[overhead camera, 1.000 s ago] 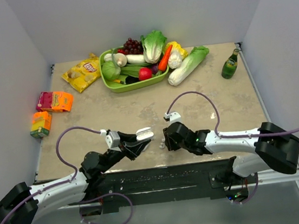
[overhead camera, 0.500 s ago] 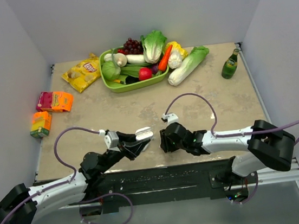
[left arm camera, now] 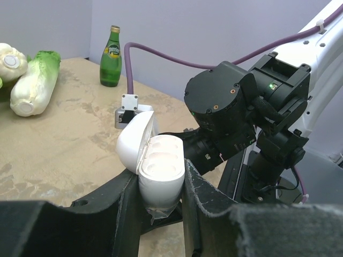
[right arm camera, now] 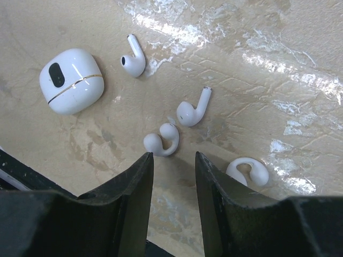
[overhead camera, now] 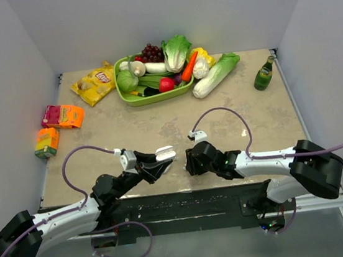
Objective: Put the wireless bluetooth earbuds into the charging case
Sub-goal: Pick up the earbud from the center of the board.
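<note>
My left gripper (overhead camera: 161, 158) is shut on an open white charging case (left arm camera: 161, 172) and holds it off the table with its lid (left arm camera: 134, 142) tipped back; its empty wells face up. The case shows white in the top view (overhead camera: 165, 153). My right gripper (right arm camera: 174, 160) is open and empty, pointing down over the table near the front edge (overhead camera: 189, 162). Just beyond its fingertips lie several white earbuds: a hooked one (right arm camera: 162, 141) closest, a stemmed one (right arm camera: 192, 110), another stemmed one (right arm camera: 134, 58), and a hooked one (right arm camera: 247, 172) to the right. A closed white case (right arm camera: 71, 80) lies at the left.
A green tray (overhead camera: 124, 98) of vegetables stands at the back, with a chips bag (overhead camera: 94, 83) to its left and a napa cabbage (overhead camera: 216, 74) to its right. A green bottle (overhead camera: 264, 74) stands at the back right. Two small cartons (overhead camera: 62, 116) (overhead camera: 47, 142) lie at the left edge.
My right gripper has shifted slightly left and back again over the earbuds. My left gripper holds the open case almost still.
</note>
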`<action>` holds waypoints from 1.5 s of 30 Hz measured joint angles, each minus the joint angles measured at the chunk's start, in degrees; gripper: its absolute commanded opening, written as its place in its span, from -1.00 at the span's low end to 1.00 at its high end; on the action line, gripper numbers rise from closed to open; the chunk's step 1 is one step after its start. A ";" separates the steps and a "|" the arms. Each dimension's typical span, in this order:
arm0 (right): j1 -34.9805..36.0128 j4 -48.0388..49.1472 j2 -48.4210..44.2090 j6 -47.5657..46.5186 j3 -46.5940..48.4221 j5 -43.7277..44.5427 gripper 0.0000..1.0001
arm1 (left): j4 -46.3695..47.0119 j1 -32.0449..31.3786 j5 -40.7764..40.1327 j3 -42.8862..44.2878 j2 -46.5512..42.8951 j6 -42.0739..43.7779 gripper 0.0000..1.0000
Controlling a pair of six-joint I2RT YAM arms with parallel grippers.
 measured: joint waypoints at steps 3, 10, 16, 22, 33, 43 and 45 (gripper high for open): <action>0.00 0.00 0.35 0.00 0.00 0.00 -0.20 | 0.00 0.00 0.00 0.00 0.07 0.00 -1.00; 0.00 0.37 1.88 -0.02 0.02 0.09 -0.20 | -0.02 0.00 0.00 0.00 0.11 -0.02 -1.00; 0.00 1.70 2.69 -0.02 0.11 0.04 -0.20 | 0.00 0.00 0.00 0.00 0.13 -0.04 -1.00; 0.00 1.86 3.85 -0.04 1.11 -0.09 -0.20 | 0.02 0.00 0.00 0.00 0.28 -0.04 -1.00; 0.28 4.09 5.99 -0.09 2.05 -0.85 -0.35 | 0.04 0.00 0.00 0.00 0.48 -0.07 -1.00; 0.37 5.16 6.29 -0.15 2.05 -1.77 -0.94 | 0.11 0.00 -0.02 0.00 0.59 -0.07 -1.00; 0.37 5.07 6.10 -0.24 2.05 -1.70 -1.00 | 0.11 0.00 -0.02 0.00 0.68 -0.07 -1.00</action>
